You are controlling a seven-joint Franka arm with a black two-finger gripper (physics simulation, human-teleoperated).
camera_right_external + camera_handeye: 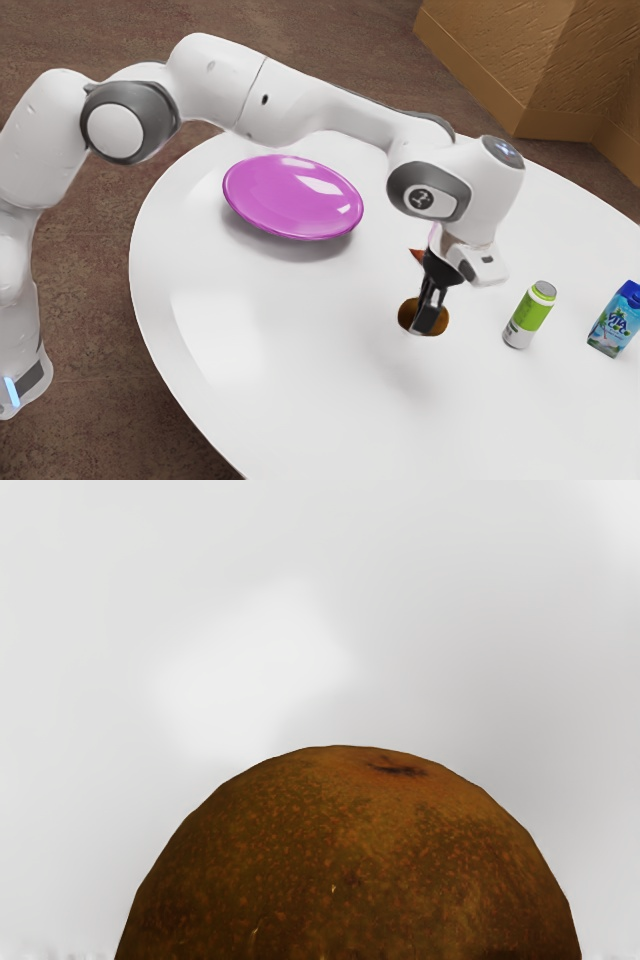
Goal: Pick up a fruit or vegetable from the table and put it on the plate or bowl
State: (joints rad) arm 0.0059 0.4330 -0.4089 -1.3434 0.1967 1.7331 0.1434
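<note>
**White round table on brown carpet — one arm, hand lowered over a brown fruit**

Surface: white round table (260, 340), glossy, standing on a brown carpeted floor (90, 30); cardboard boxes (520, 50) stacked at the far corner, toward the exterior view's upper right.

Item 1. Black gripper (428, 318): pointing straight down, tips at table level and set over the brown fruit. Whether it clamps the fruit or merely stands over it cannot be told from these views.

Item 2. Brown fruit (404, 314): round, russet skin, resting on the table directly under the hand and partly hidden by it. In the wrist view the fruit (350, 870) is a large speckled dome just below the camera, with a small dark mark near its crown and bare white tabletop beyond it.

Item 3. White Franka arm (300, 105): enters from the exterior view's left, passes above the plate's far side, wrist bent down over the fruit.

Item 4. Purple plate (292, 197): shallow, shiny, nothing on it; well apart from the fruit, toward the exterior view's upper left.

Item 5. Green-and-white can (529, 314): upright, near the fruit on the exterior view's right.

Item 6. Blue-and-white drink carton (617, 320): upright, beyond the can — at the exterior view's right edge.
</note>
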